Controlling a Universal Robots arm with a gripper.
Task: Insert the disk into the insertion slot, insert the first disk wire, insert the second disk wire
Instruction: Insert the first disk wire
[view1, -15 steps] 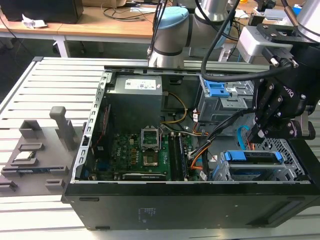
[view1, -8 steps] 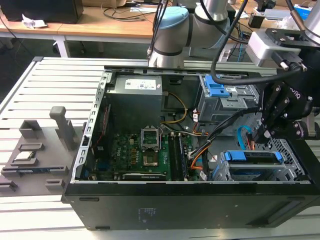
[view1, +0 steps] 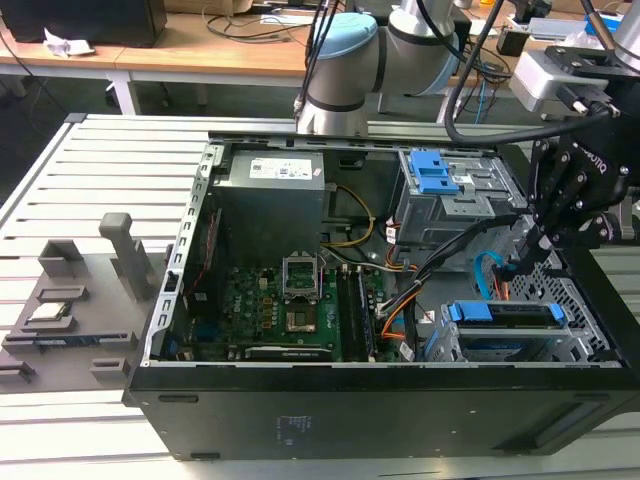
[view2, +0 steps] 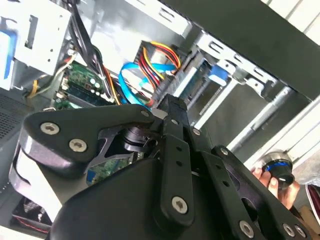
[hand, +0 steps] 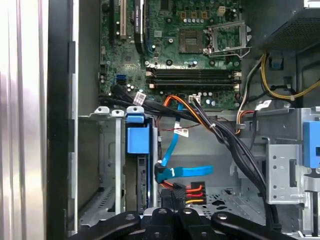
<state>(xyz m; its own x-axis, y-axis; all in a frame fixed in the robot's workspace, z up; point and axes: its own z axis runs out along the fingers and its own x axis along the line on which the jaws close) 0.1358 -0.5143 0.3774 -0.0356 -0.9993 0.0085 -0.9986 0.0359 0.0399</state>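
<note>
The disk (view1: 520, 318) in its blue carrier (view1: 470, 312) sits inside the insertion slot (view1: 565, 345), the low grey cage at the exterior view's right. In the first wrist view the disk (hand: 142, 185) stands edge-on in the slot (hand: 107, 200). A flat blue wire (hand: 185, 171) ends in a plug against the disk's rear edge. My gripper (hand: 172, 200) is shut on the black plug of a red, orange and yellow wire (hand: 196, 190) right beside it. The gripper (view1: 525, 262) hangs over the case's right end, and its fingertips (view2: 170, 102) point at the disk's rear.
A taller grey cage with a blue latch (view1: 435, 175) stands behind the slot. Black cable bundles (hand: 235, 145) cross between the cages. The motherboard (view1: 290, 300) and power supply (view1: 275, 195) fill the case's left. A person's hand (view2: 272, 180) is beside the case.
</note>
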